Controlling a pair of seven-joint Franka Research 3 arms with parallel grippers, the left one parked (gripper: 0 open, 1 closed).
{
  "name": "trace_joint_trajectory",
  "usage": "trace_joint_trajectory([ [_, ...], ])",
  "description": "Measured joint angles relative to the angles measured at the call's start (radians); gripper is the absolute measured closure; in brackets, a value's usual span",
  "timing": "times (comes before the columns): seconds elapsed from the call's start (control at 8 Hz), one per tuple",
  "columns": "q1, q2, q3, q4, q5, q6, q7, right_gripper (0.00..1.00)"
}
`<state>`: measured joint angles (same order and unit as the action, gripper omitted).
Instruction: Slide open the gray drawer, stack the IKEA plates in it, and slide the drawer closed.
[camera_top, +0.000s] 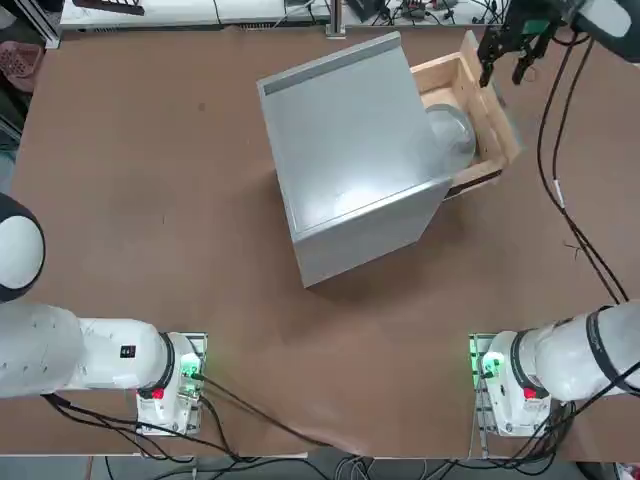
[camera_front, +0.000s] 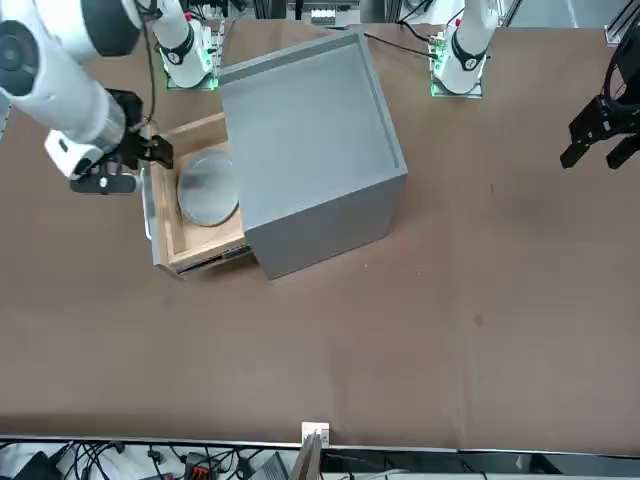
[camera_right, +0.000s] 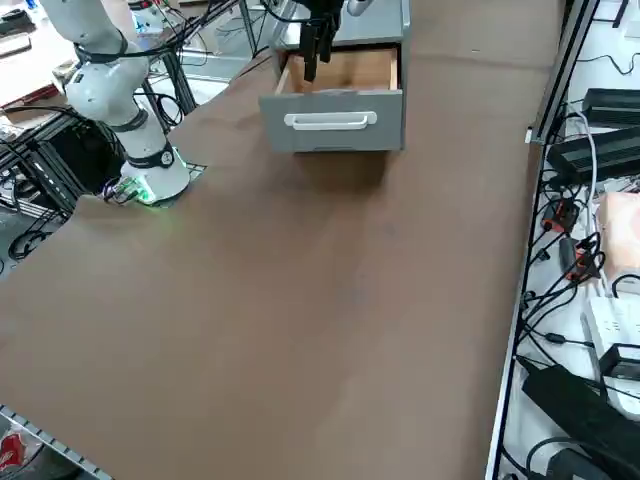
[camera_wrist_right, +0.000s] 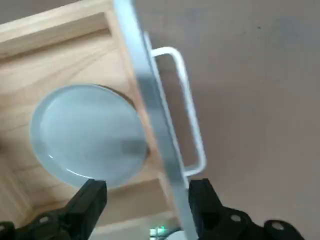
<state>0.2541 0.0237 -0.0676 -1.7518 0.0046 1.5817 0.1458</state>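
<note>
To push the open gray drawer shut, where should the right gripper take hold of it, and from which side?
Probably the white bar handle on the gray drawer front. It stands off the panel, leaving a gap for one jaw. Come from above, open jaws straddling the bar; the right gripper hovers there now.

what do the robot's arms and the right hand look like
Both arms are glossy white with rounded links and black joint bands, on bases lit green. The right arm trails black cables. The right hand is black, with two blocky black fingers.

One drawer (camera_wrist_right: 75, 55), one plate (camera_wrist_right: 87, 135) visible
</note>
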Motion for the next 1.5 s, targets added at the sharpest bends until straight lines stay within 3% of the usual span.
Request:
trace_joint_trajectory([
  [0.12,-0.047,-0.002,-0.004,0.002,-0.001,-0.002,-0.081,0.01],
  [0.38,-0.139,0.009,-0.008,0.002,-0.001,0.027,-0.239,0.18],
  [0.5,-0.174,0.030,-0.009,-0.001,-0.001,0.065,-0.311,0.44],
  [0.75,-0.227,0.094,-0.010,-0.007,-0.001,0.139,-0.430,0.59],
  [0.88,-0.236,0.121,-0.010,-0.017,0.000,0.163,-0.458,0.81],
  [1.0,-0.236,0.136,-0.008,-0.036,0.006,0.184,-0.463,0.91],
  [1.5,-0.228,0.140,0.013,-0.134,0.121,0.259,-0.462,1.00],
])
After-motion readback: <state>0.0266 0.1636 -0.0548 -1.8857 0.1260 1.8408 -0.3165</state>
